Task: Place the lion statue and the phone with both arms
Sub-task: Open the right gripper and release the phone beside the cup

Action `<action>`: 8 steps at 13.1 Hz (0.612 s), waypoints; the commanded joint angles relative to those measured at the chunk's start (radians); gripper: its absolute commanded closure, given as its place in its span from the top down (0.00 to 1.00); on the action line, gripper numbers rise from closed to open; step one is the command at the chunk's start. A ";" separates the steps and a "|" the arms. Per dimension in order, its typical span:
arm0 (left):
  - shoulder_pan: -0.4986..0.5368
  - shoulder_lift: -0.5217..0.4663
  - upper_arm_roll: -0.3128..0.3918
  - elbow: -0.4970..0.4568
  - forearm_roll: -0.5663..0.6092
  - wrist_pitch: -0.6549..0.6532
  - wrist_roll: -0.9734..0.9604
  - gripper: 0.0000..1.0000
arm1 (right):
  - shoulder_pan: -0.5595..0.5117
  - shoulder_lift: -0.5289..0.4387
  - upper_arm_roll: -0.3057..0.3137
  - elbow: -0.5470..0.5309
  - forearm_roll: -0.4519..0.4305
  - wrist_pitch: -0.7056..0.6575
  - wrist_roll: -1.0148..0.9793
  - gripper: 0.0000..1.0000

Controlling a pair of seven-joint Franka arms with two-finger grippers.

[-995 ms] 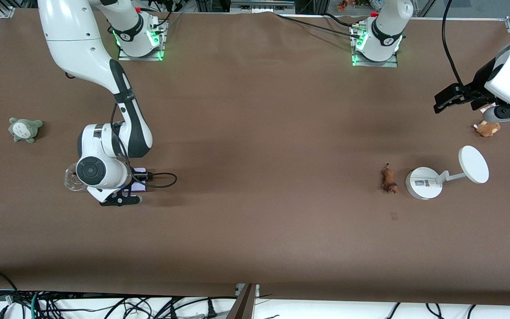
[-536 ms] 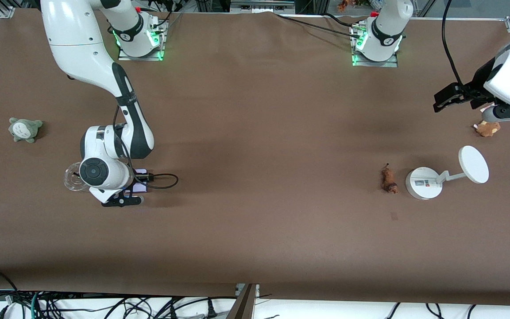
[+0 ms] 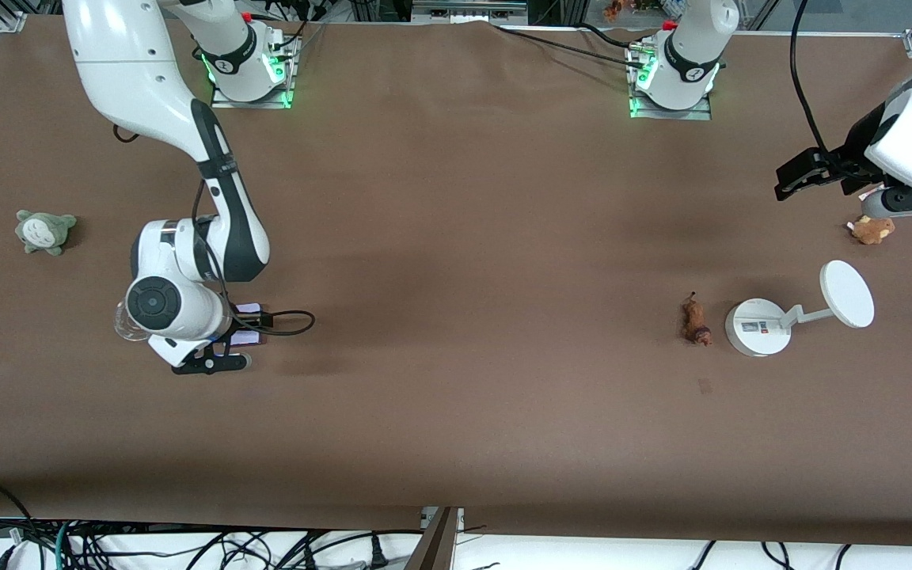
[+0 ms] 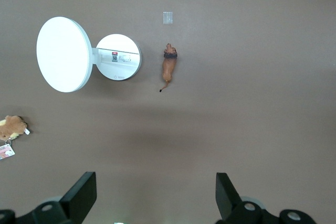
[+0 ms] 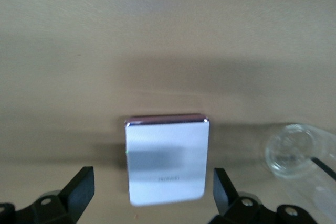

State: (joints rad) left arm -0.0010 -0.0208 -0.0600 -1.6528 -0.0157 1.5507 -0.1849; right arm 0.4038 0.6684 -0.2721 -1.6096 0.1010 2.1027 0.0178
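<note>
The brown bench (image 3: pixel 456 412) carries everything. Over the last second the right arm has swung its wrist slightly toward its own end of the bench and a little nearer the front camera, rising off the phone (image 5: pixel 167 158); this looks like the hand backing away after releasing it. The left arm has barely moved and waits high at its end of the bench.

The right gripper (image 3: pixel 210 348) hangs just over the phone, its jaws spread wide with the phone centred between them and nothing held or touched, as the right wrist view shows. The left gripper (image 3: pixel 820 170) hangs over bare bench near the tan plush toy (image 3: pixel 872 229); its jaws are also wide and empty.

The white stand (image 3: pixel 758 327) sits toward the left arm's end, with the lion statue (image 3: pixel 694 320) lying just beside it, apart from it, untouched. A clear glass (image 5: pixel 290 154) stands close beside the phone. The grey-green plush (image 3: pixel 44 231) lies near the right arm's end.
</note>
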 commanded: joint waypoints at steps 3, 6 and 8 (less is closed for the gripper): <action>-0.013 -0.008 0.011 0.004 0.010 -0.015 0.007 1.00 | -0.010 -0.072 -0.039 0.143 -0.004 -0.234 -0.038 1.00; -0.013 -0.008 0.011 0.004 0.010 -0.015 0.005 1.00 | -0.013 -0.134 -0.097 0.192 0.003 -0.370 -0.102 1.00; -0.013 -0.008 0.011 0.002 0.010 -0.017 0.005 1.00 | -0.038 -0.202 -0.098 0.185 -0.001 -0.397 -0.098 1.00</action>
State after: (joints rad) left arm -0.0012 -0.0208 -0.0599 -1.6528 -0.0157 1.5492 -0.1849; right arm 0.3917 0.5300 -0.3754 -1.4164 0.1001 1.7423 -0.0633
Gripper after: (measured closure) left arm 0.000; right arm 0.000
